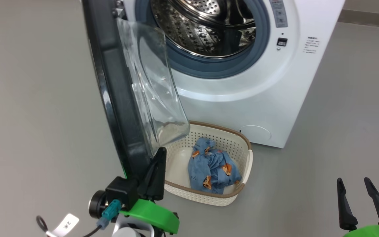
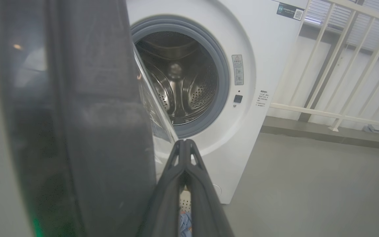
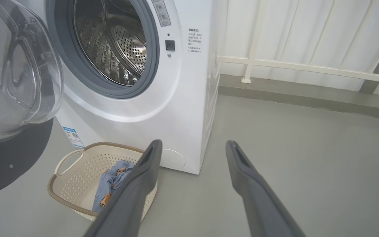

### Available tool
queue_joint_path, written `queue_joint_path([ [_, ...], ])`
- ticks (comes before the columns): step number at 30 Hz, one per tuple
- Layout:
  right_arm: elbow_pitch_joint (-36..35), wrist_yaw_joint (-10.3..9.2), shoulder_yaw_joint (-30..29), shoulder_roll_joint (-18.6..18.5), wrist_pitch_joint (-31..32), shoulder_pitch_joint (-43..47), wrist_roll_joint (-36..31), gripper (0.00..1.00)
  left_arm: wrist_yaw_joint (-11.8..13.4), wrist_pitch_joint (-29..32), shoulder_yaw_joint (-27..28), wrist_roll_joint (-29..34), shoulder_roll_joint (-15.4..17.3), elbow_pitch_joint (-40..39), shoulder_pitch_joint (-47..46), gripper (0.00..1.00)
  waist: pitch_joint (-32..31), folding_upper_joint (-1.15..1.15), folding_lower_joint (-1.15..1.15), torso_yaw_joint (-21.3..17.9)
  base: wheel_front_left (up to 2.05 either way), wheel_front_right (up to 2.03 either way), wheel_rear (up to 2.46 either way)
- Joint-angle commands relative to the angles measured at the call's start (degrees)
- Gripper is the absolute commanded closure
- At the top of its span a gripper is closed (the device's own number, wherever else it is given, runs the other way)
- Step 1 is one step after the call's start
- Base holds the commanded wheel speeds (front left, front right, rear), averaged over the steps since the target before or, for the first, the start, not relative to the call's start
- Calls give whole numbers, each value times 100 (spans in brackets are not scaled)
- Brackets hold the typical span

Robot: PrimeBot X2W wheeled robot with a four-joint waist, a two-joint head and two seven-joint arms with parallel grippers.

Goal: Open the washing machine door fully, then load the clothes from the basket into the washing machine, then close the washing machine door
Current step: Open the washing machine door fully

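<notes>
The washing machine stands with its steel drum exposed. Its door is swung out on the left, black rim edge-on and glass bowl facing the machine. My left gripper is shut with nothing between its fingers, its tips against the inner side of the door's lower rim; the left wrist view has the shut gripper beside the dark door. The cream basket sits under the door with the blue printed clothes inside. My right gripper is open, low at the right, away from the basket.
Grey floor spreads to the right of the machine. A white railing and a wall base run behind it. The open door overhangs the basket's left end. A blue label sticker sits low on the machine's front.
</notes>
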Motion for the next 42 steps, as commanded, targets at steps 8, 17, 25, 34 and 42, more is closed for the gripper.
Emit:
queue_joint_path([
  [8, -156, 42, 123, -81, -30, -59, 31, 0, 276, 105, 369, -31, 339, -516, 242, 100, 3, 0, 0, 474, 0, 0, 0],
  [17, -155, 42, 142, -81, -26, -78, 66, 0, 483, 139, 659, -118, 586, -682, 326, 100, 2, 0, 0, 780, 0, 0, 0],
  [25, -106, 42, 207, -81, -33, -109, 116, 0, 605, 167, 1014, -231, 917, -616, 348, 100, -27, 0, 0, 788, 0, 0, 0],
  [34, -56, 42, 258, -81, -53, -149, 146, 0, 719, 142, 1397, -394, 1161, -348, 352, 100, -24, 0, 0, 506, 0, 0, 0],
  [42, 3, 42, 265, -81, -84, -212, 220, 0, 913, 89, 1907, -580, 1435, -41, 373, 100, -29, 0, 0, 110, 0, 0, 0],
])
